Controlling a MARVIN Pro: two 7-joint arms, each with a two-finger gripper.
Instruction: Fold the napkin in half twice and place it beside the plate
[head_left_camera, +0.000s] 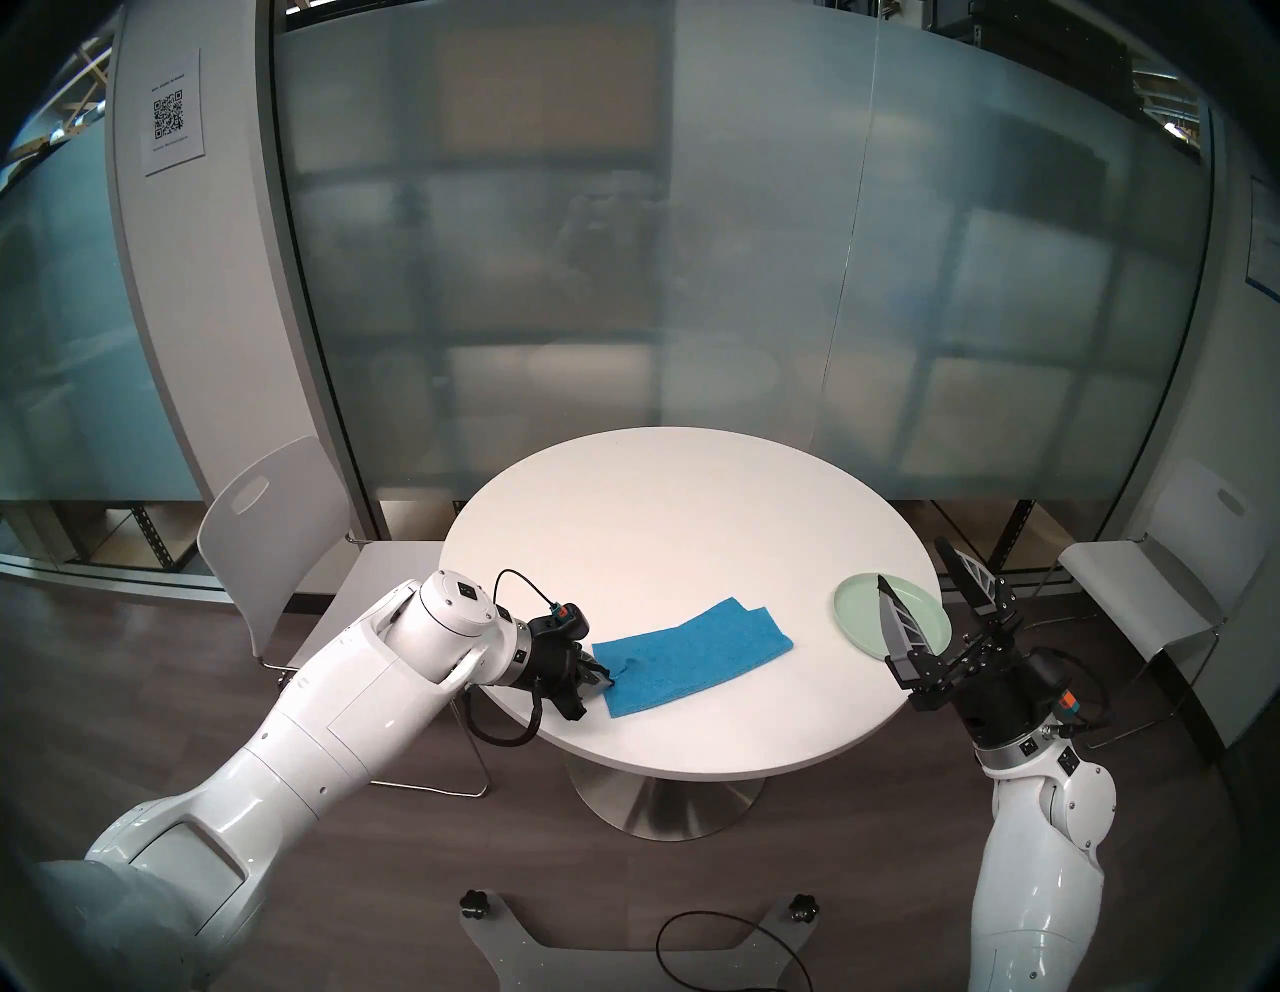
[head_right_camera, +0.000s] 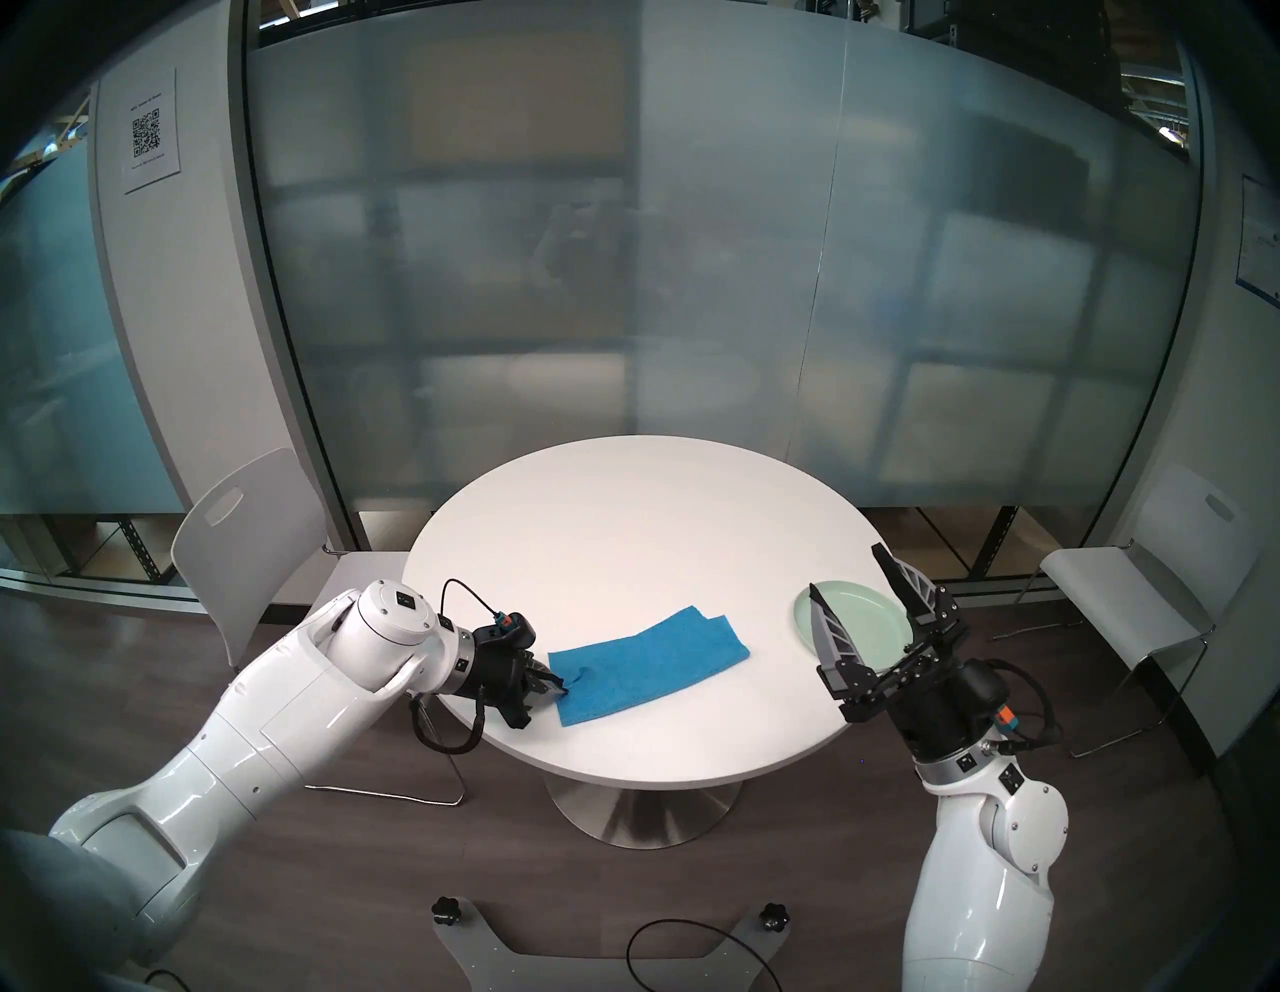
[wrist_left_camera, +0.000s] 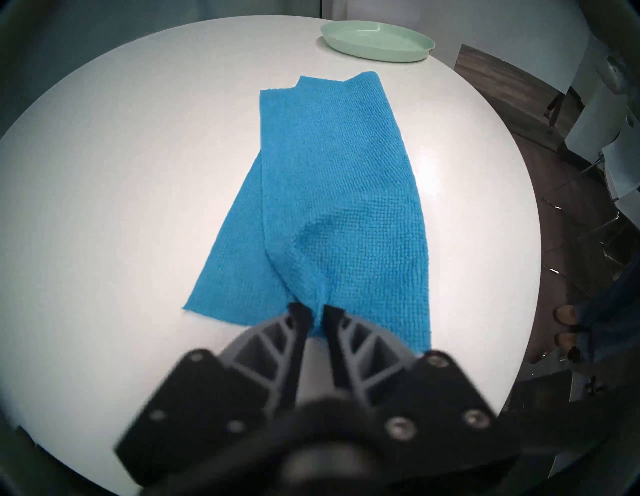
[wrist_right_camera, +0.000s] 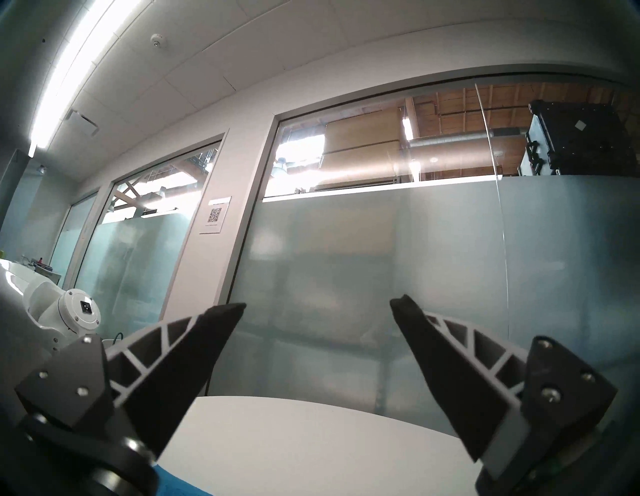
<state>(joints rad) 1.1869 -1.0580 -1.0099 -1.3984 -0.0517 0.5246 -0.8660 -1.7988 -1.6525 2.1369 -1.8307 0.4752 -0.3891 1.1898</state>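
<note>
Napkin, bright blue terry cloth (head_left_camera: 692, 657), lies folded once on round white surface (head_left_camera: 665, 526), well apart from pale mint-green round plate (head_left_camera: 859, 609). Left hand (wrist_left_camera: 316, 313) pinches bunched near edge of napkin. Right hand (head_left_camera: 921, 585) raised, fingers spread wide, empty.

Napkin (head_left_camera: 692, 654) lies on round table (head_left_camera: 679, 512), folded in long strip, near front edge, slanting from front left to back right. Top layer of napkin sits a bit off from bottom layer. Plate (head_left_camera: 893, 616) on table at right edge, well apart from napkin, right of it. Left gripper (head_left_camera: 601, 675) at left end of napkin, pinching bunched cloth there. Right gripper (head_left_camera: 918, 578) up in air in front of plate, tips pointing up. Chair (head_left_camera: 270, 547) left of table, second chair (head_left_camera: 1163, 589) right of it. Glass wall (head_left_camera: 692, 242) behind table.
</note>
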